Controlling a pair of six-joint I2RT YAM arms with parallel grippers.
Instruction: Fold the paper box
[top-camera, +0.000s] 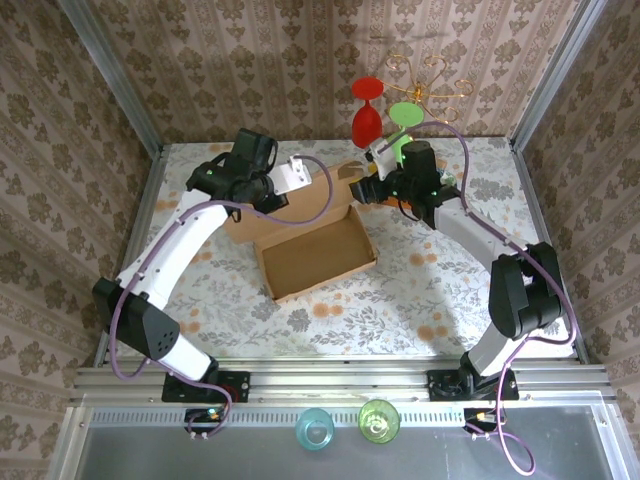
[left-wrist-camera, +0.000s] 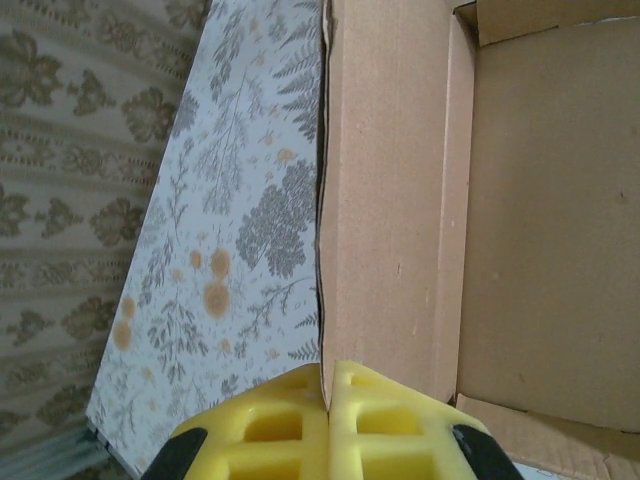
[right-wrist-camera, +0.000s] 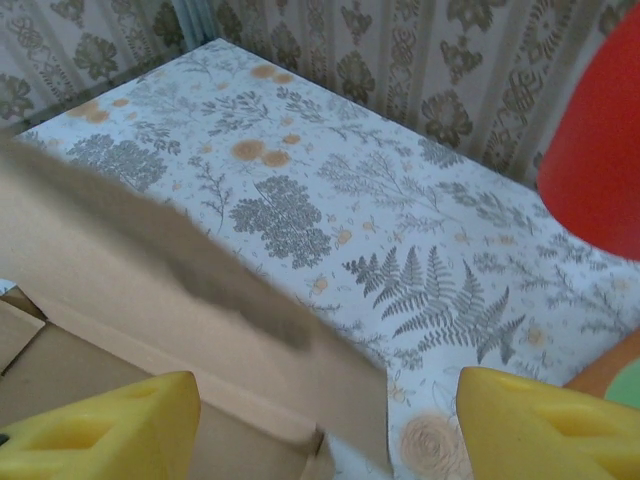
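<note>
Edge of the paper box (top-camera: 315, 258) is pinched by the left end effector (left-wrist-camera: 328, 378); right end effector (right-wrist-camera: 328, 390) stands open.

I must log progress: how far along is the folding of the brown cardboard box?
Done: the brown corrugated cardboard box already has a tray with raised walls. In hand: the left gripper is shut at a wall edge, and the open right gripper straddles a flap. Left: the lid panel behind the tray is not closed.
</note>
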